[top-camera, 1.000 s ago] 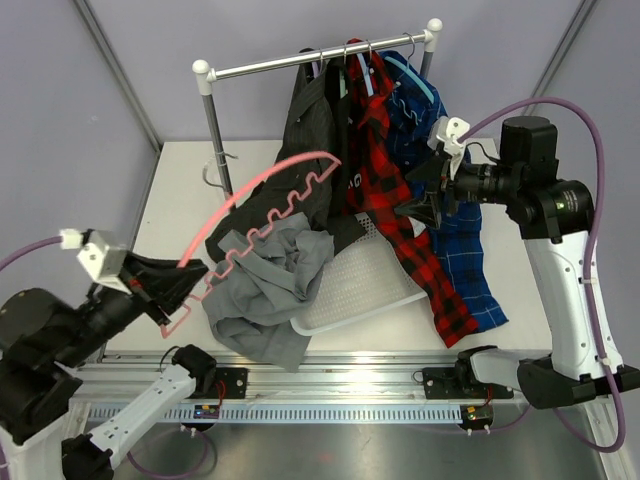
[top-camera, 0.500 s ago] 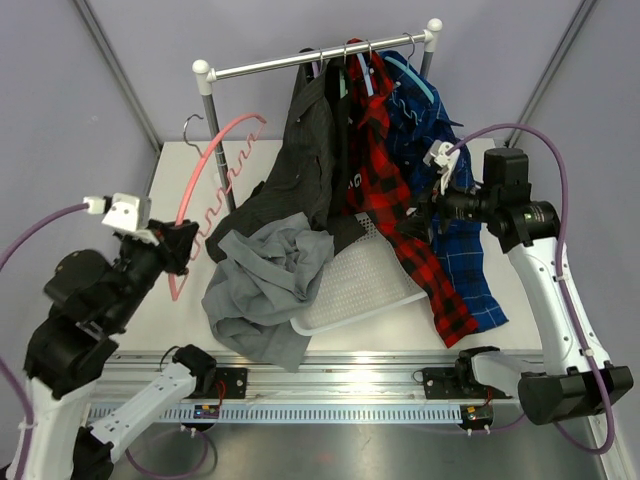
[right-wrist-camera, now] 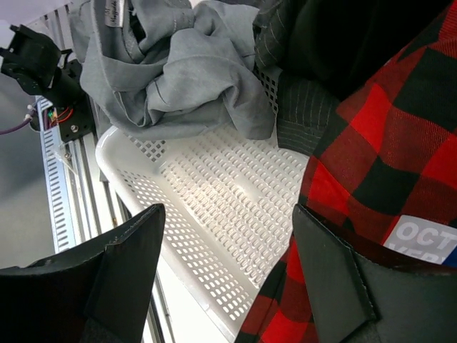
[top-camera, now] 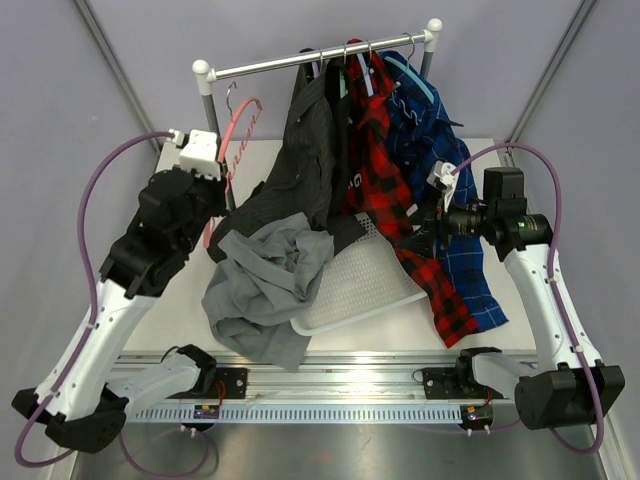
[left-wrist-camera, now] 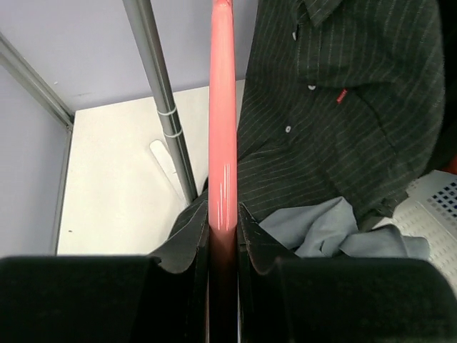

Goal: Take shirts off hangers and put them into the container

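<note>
Grey shirt (top-camera: 268, 280) off, partly over container (top-camera: 365, 290); four shirts (top-camera: 372, 150) hanging on rail (top-camera: 300, 62). Left gripper (left-wrist-camera: 223, 236) clamps pink hanger (left-wrist-camera: 221, 107); right gripper (right-wrist-camera: 227, 214) wide.

White tabletop (top-camera: 175, 310), white perforated basket (top-camera: 365, 280) lying askew near the middle, crumpled grey shirt (top-camera: 265, 285) heaped over the basket's left corner and spilling onto the bare surface, tails of red-and-black plaid shirt (top-camera: 445, 305) and blue plaid shirt (top-camera: 482, 290) trailing at right, steel rail post (top-camera: 212, 130) standing at far left.

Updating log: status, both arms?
Left jaws shut on thin pink plastic hanger. Right jaws open by red-and-black plaid shirt. Plain grey shirt over rim of white mesh basket.
</note>
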